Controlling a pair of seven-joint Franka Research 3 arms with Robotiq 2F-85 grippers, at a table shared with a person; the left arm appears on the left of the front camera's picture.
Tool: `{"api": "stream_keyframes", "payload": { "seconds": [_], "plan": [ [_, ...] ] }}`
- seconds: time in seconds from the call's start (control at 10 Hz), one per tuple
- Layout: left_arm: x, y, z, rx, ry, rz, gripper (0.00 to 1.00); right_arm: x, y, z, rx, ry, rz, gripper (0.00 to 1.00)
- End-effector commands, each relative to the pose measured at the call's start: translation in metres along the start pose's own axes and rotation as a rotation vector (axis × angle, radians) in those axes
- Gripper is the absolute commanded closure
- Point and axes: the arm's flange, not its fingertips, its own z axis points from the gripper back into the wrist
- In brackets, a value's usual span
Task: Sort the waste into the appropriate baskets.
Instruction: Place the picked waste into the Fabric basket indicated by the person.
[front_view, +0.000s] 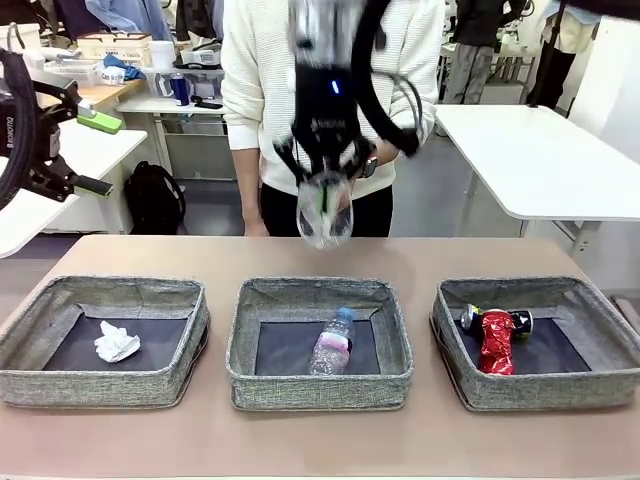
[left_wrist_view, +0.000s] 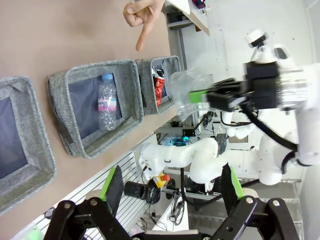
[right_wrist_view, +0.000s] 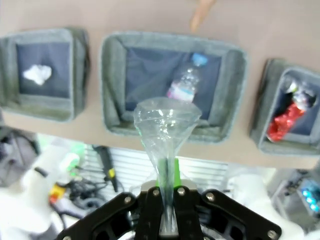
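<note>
Sorting is nearly complete, we judge: paper (front_view: 117, 342), bottle (front_view: 333, 342) and cans (front_view: 496, 338) lie binned, while our right gripper (front_view: 322, 187), clamped on the clear cup (front_view: 324, 210), hangs above the middle basket (front_view: 319, 385); our left gripper (front_view: 88, 150) stands wide open, empty.

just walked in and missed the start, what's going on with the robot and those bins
The robot is sorting waste into three grey baskets. Its right tool, shut on a clear plastic cup, holds it in the air above the middle basket, which has a plastic bottle in it. Crumpled paper lies in the left basket, crushed cans in the right one. The left tool is open and empty. A person's hand points at the table.
</note>
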Motion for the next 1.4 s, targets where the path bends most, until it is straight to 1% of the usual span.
{"api": "stream_keyframes", "payload": {
  "seconds": [0.0, 0.2, 0.7, 0.8, 0.9, 1.0, 1.1, 1.2, 1.3],
  "plan": [
    [-0.001, 0.001, 0.002, -0.009, 0.004, -0.021, 0.00, -0.035, -0.031, -0.041, 0.126, 0.017, 0.110, 0.99],
    [-0.001, 0.001, 0.002, -0.009, 0.004, -0.021, 0.00, -0.034, -0.042, -0.057, 0.112, 0.002, 0.114, 0.99],
    [-0.001, 0.001, 0.002, -0.009, 0.004, -0.021, 0.00, -0.030, -0.047, -0.060, 0.120, -0.003, 0.125, 0.99],
    [-0.001, 0.001, 0.002, -0.009, 0.004, -0.021, 0.00, -0.029, -0.047, -0.060, 0.123, -0.001, 0.123, 0.63],
    [-0.001, 0.001, 0.002, -0.009, 0.004, -0.021, 0.00, -0.028, -0.047, -0.060, 0.119, -0.002, 0.119, 0.41],
    [-0.001, 0.001, 0.002, -0.009, 0.004, -0.021, 0.00, -0.028, -0.048, -0.060, 0.119, -0.002, 0.116, 0.05],
    [-0.001, 0.001, 0.002, -0.009, 0.004, -0.021, 0.00, -0.028, -0.048, -0.060, 0.118, -0.003, 0.108, 0.00],
    [-0.001, 0.001, 0.002, -0.009, 0.004, -0.021, 0.00, -0.028, -0.048, -0.060, 0.112, -0.003, 0.104, 0.28],
    [-0.001, 0.001, 0.002, -0.009, 0.004, -0.021, 0.00, -0.028, -0.049, -0.060, 0.113, -0.005, 0.102, 0.00]
  ]
}}
